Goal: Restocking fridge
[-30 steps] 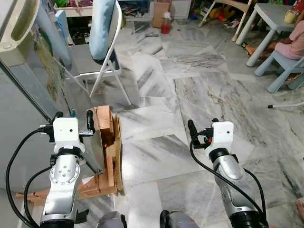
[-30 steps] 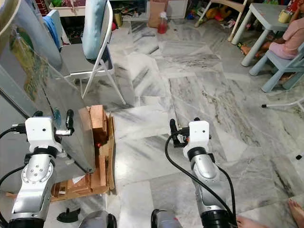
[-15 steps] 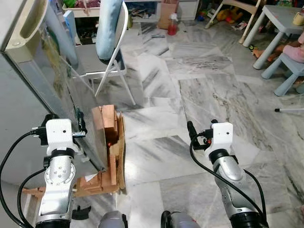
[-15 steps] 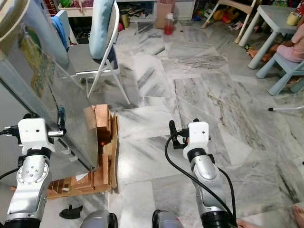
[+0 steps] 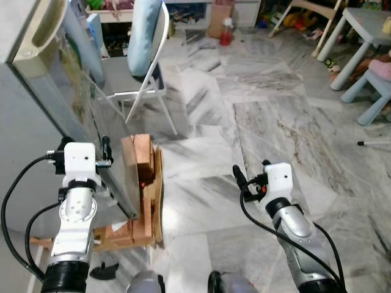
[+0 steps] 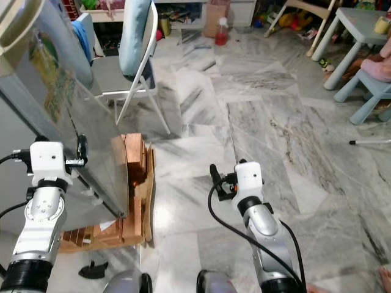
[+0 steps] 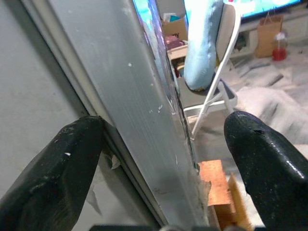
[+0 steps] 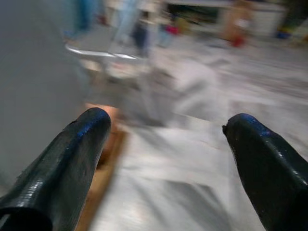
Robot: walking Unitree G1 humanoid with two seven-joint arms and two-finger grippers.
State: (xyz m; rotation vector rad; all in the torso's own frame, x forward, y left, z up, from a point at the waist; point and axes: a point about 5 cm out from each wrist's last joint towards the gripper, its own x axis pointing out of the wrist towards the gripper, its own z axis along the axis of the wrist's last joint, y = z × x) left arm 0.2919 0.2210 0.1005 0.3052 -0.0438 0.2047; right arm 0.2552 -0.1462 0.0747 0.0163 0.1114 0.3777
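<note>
The silver fridge door (image 5: 76,116) stands at my left with a pale handle at its top. My left gripper (image 5: 83,146) is open and straddles the door's free edge (image 7: 144,106); one finger (image 7: 53,178) is on the grey side and the other finger (image 7: 264,163) on the room side. I cannot tell whether the fingers touch the door. My right gripper (image 5: 250,173) hangs open and empty over the marble floor, also seen blurred as the right gripper (image 8: 163,159).
A stack of wood and cardboard (image 5: 144,183) lies by the door's lower corner. A folding chair (image 5: 143,67) with a blue cushion stands behind it. A small table (image 5: 360,24), a blue stool (image 5: 374,91) and a seated person (image 5: 382,64) are at far right. Marble floor (image 5: 244,104) spreads ahead.
The head view has shifted. My left gripper has barely moved and is still at the door's edge. The right gripper has drifted slightly left and lower.
</note>
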